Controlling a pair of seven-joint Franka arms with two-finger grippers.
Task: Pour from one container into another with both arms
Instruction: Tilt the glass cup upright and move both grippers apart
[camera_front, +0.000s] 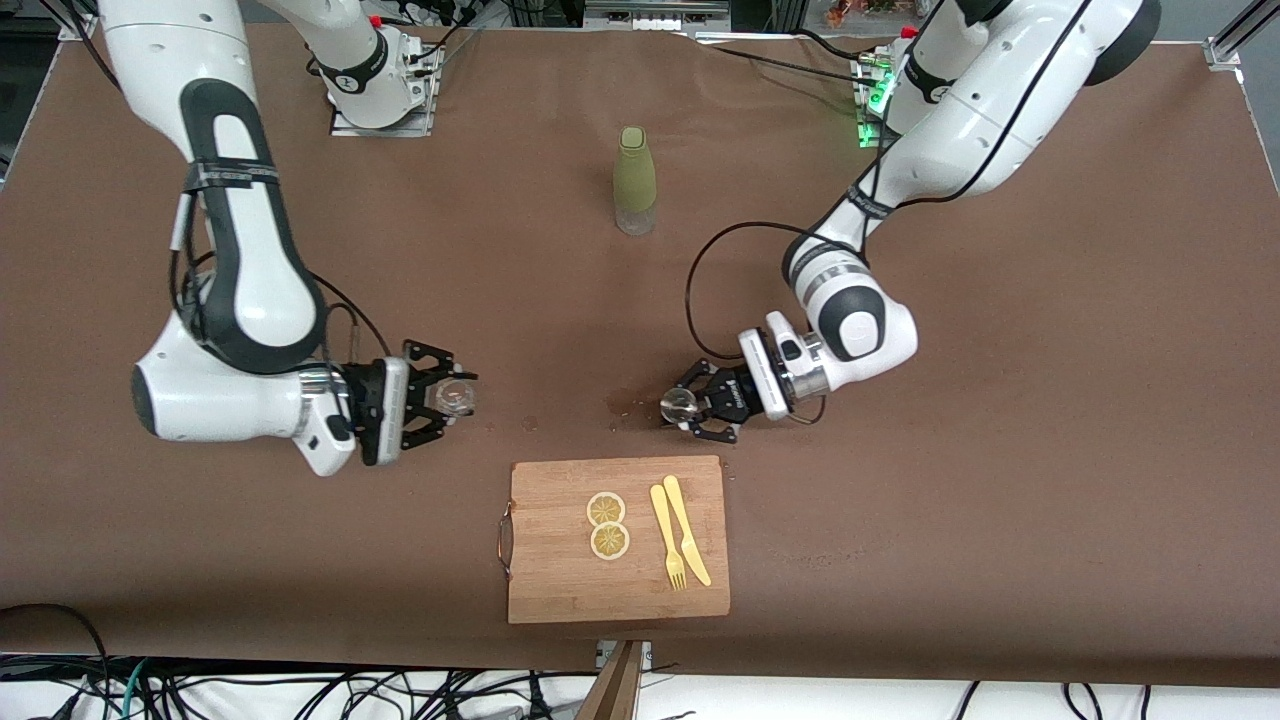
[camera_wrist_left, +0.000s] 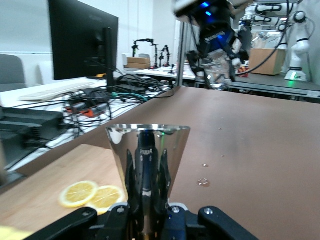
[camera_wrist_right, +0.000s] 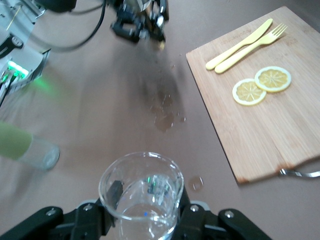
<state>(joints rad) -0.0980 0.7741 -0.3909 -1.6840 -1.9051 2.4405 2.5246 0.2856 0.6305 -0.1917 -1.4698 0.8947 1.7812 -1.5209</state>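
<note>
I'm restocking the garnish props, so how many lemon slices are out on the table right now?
2. Both lemon slices lie on the cutting board, touching: one lemon slice farther from the front camera, the other just nearer. None seems hidden.

Two white jointed arms with glossy rounded shells are seen. The right arm (camera_front: 240, 270) is marked by a broad black oval band and a strap; the left arm (camera_front: 950, 130) is trailed by a looping black cable. Silver wrist rings and black skeletal grippers (camera_front: 440, 397) (camera_front: 700, 403) are fitted.
</note>
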